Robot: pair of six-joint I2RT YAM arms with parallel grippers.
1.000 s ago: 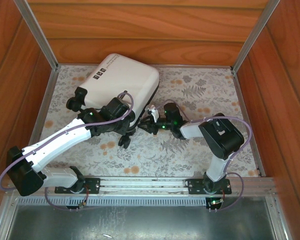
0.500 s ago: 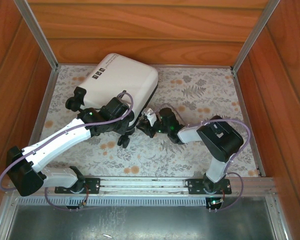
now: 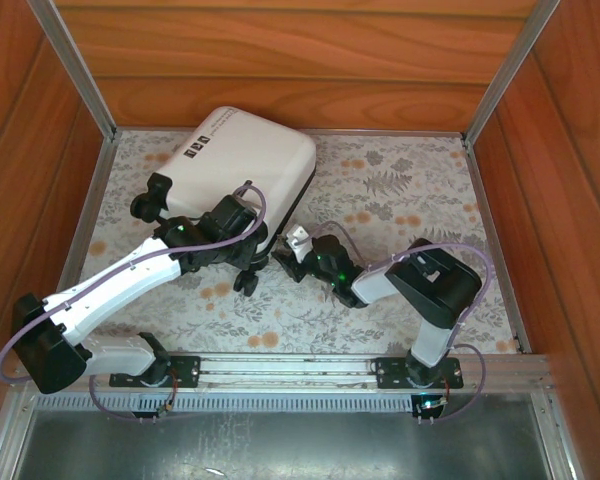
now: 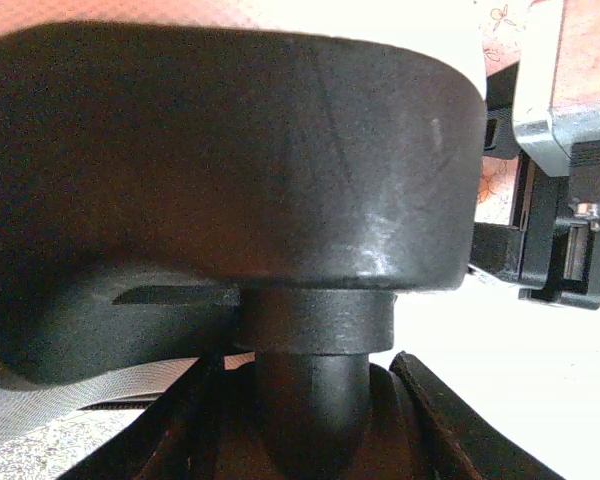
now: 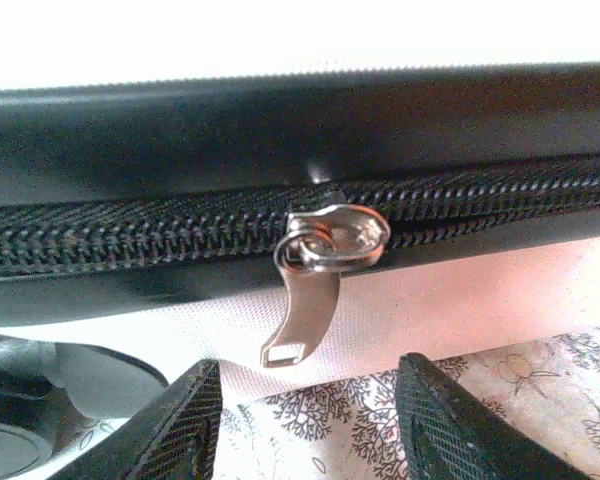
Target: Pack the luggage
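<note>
The luggage [image 3: 245, 160] is a white hard-shell suitcase lying closed at the back left of the table. My left gripper [image 3: 252, 262] is at its near corner. In the left wrist view that gripper [image 4: 310, 400] is shut on the stem [image 4: 315, 330] under a big black wheel [image 4: 230, 150]. My right gripper [image 3: 283, 258] is at the suitcase's near side edge. In the right wrist view it [image 5: 305, 410] stands open just below the hanging silver zipper pull [image 5: 302, 310], which is not between the fingers [image 5: 180, 420]. The black zipper [image 5: 130, 240] is closed to the left of the slider [image 5: 340, 235] but parted to its right.
The table has a floral cloth [image 3: 400, 200], with wooden walls and metal rails [image 3: 80, 90] around it. Two more black wheels [image 3: 155, 195] stick out at the suitcase's left corner. Part of the right arm [image 4: 565, 200] is close beside the held wheel.
My right gripper has turned at the suitcase's edge and opened its jaws. The left arm and the suitcase have not moved.
</note>
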